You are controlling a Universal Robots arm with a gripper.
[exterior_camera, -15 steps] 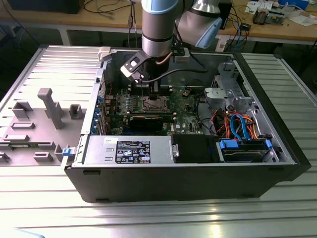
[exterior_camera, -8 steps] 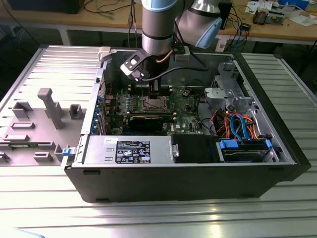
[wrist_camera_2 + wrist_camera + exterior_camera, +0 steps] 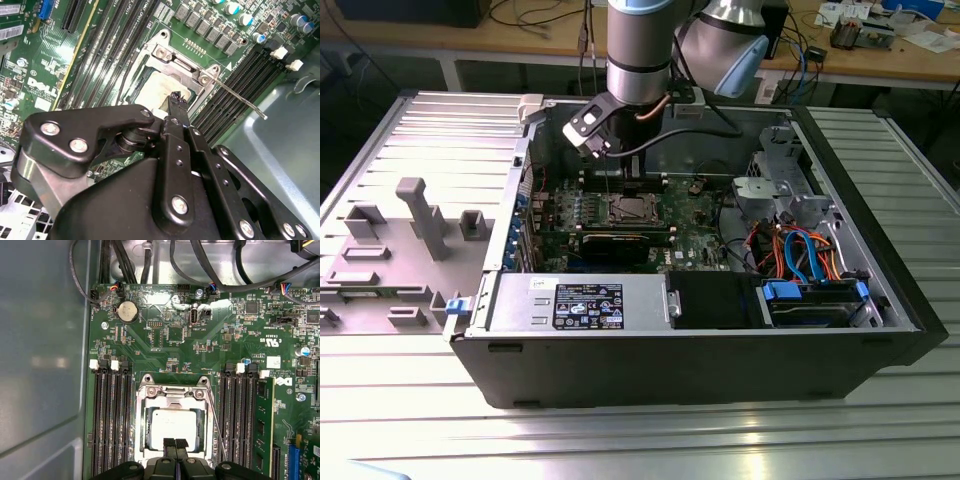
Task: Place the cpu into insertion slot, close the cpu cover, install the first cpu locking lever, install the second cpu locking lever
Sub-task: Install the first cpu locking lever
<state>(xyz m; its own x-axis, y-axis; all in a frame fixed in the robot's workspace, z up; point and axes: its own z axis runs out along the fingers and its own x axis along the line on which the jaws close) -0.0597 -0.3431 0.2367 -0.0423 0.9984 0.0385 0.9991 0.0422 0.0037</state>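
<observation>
The cpu (image 3: 174, 426) lies flat in the insertion slot (image 3: 630, 208), its silver-grey face (image 3: 156, 92) showing through the window of the cpu cover (image 3: 172, 393). The cover (image 3: 176, 56) lies down over the chip. My gripper (image 3: 175, 444) is shut with nothing between its fingers. Its tips (image 3: 177, 98) hang just over the chip's edge, and I cannot tell whether they touch it. One thin wire locking lever (image 3: 216, 425) runs along the socket's side. Its free end (image 3: 252, 107) sticks out over the memory slots.
The open computer case (image 3: 720, 330) sits on a metal table. Long black memory slots (image 3: 109, 420) flank the socket on both sides. Cables (image 3: 200, 270) cross the far edge of the green board. The power supply (image 3: 585, 303) and drive bay (image 3: 815, 300) fill the case's front.
</observation>
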